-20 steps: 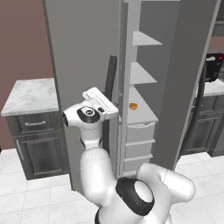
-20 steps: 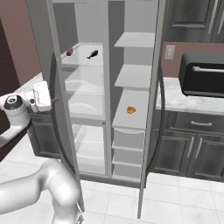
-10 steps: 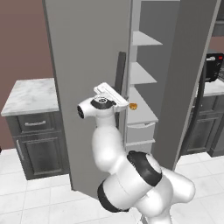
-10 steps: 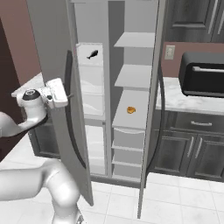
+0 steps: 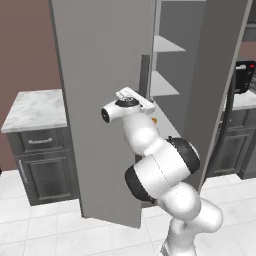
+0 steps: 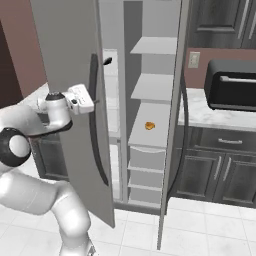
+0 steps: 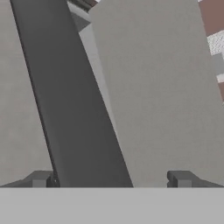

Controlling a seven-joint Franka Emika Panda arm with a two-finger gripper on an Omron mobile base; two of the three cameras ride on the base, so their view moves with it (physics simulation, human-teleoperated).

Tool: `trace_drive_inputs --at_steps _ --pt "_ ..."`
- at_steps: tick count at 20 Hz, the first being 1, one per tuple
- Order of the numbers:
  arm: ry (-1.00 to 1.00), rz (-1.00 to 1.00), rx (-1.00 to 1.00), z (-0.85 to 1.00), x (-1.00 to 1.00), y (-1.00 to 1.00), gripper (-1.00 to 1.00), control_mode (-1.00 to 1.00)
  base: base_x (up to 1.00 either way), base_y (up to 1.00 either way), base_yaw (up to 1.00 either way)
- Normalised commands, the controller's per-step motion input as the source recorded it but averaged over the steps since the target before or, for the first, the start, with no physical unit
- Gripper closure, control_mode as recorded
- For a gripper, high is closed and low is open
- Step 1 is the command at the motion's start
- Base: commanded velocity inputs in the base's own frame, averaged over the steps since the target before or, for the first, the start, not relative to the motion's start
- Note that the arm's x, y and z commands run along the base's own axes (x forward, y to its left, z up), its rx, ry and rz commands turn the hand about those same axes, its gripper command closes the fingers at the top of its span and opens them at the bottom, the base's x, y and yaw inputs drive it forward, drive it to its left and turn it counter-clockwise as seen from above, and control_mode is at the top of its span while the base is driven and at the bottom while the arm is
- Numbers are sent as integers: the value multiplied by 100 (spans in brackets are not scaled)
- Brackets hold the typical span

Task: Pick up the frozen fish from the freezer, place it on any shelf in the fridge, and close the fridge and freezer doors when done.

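Observation:
My gripper (image 7: 111, 178) is open, and its fingertips (image 7: 41, 178) straddle the dark vertical handle (image 7: 74, 109) of the left-hand door. That grey door (image 6: 65, 50) stands partly swung in, with the gripper (image 6: 89, 102) against its handle (image 6: 97, 130). From the left side the gripper (image 5: 144, 101) sits at the door's (image 5: 100, 100) free edge. A small orange item (image 6: 149, 125) lies on a shelf in the right compartment. A dark item (image 6: 107, 61) peeks out on an upper shelf behind the left door. That dark item is the fish.
The right-hand door (image 6: 172, 125) stands wide open, edge-on, with a dark handle (image 6: 183, 145). White drawers (image 6: 145, 170) fill the lower right compartment. A black microwave (image 6: 232, 85) sits on the marble counter (image 6: 200, 112) at right. Another counter (image 5: 35, 107) with dark cabinets flanks the left.
The left door has swung well inward with my gripper on its handle. It now hides most of the left compartment.

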Motion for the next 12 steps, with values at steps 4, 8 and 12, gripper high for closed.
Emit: trace_drive_inputs --at_steps 4,8,12 --pt "5 0 0 0 65 -30 -100 -100 0 0 0" --pt "5 0 0 0 64 -23 -100 -100 0 0 0" --pt "4 0 0 0 61 -21 -100 -100 0 0 0"
